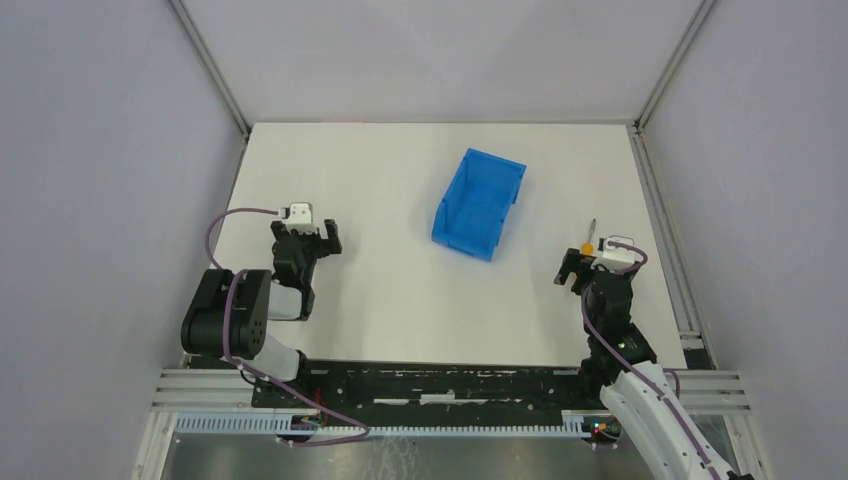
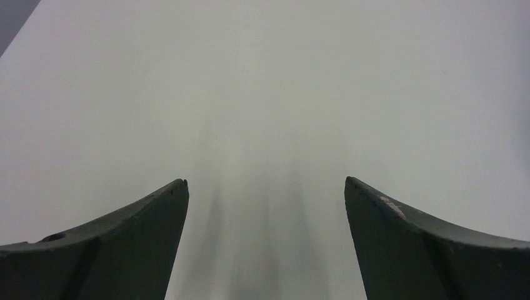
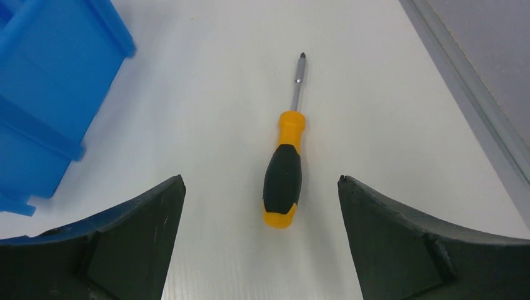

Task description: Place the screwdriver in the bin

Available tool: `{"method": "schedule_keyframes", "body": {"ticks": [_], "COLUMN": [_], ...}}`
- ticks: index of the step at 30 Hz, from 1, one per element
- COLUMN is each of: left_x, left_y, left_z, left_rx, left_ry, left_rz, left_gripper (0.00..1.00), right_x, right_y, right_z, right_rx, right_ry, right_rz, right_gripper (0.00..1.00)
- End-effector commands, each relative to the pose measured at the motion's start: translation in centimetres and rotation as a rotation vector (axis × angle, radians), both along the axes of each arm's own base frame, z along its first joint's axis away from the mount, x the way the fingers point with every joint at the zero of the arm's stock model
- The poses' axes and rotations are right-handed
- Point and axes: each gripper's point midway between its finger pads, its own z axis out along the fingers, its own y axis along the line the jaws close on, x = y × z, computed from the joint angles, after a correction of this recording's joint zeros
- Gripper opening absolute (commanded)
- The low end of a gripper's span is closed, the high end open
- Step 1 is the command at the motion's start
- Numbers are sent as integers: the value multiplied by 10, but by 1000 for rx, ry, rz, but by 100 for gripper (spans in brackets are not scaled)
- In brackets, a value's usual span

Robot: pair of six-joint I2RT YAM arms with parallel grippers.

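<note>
The screwdriver (image 3: 283, 178), with an orange-yellow and black handle and a thin grey shaft, lies flat on the white table, tip pointing away. In the top view the screwdriver (image 1: 588, 239) lies at the right, just ahead of my right gripper (image 1: 582, 268). My right gripper (image 3: 261, 181) is open and hangs above the table with the handle's butt end between its jaws, not touching. The blue bin (image 1: 480, 203) stands mid-table, left of the screwdriver; its corner shows in the right wrist view (image 3: 44, 94). My left gripper (image 1: 318, 238) is open and empty (image 2: 265, 182) over bare table at the left.
A metal rail (image 1: 665, 230) runs along the table's right edge close to the screwdriver, also seen in the right wrist view (image 3: 475, 94). Grey walls enclose the table on three sides.
</note>
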Motion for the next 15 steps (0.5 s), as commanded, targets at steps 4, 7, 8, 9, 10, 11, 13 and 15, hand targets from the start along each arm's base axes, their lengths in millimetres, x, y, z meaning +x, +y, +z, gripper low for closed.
{"method": "schedule_keyframes", "body": {"ticks": [4,7,8,9,10,11,13,15], "left_x": [6,6,6,6,7,6,7,7], "left_y": [1,0,1,1,1,1,1,1], "left_z": [14,14,14,14,14,14,14,14], "left_rx": [-17,-18,-17,-17,-17,-17,-17,-18], "left_ry": [-55,-54,-54,-54,-54,-54,-55,-55], "left_rz": [4,3,4,4,4,4,4,4], "left_gripper": [100,100,100,100,100,100,100,100], "right_x": [9,16,20,25,32,39,57,76], "right_y": [-12,-13,-14,-15,-16,-16,-17,-16], "right_z": [57,84,89,94,98,99,97,83], "right_rx": [-6,-28,-40,-61,-85,-100,-105,-63], "right_ry": [-139,-115,-80,-24,43,103,234,353], "right_rz": [-71,-83,-96,-108,-123,-128,-117,-69], "right_gripper": [98,98,98,98,98,98,98,98]}}
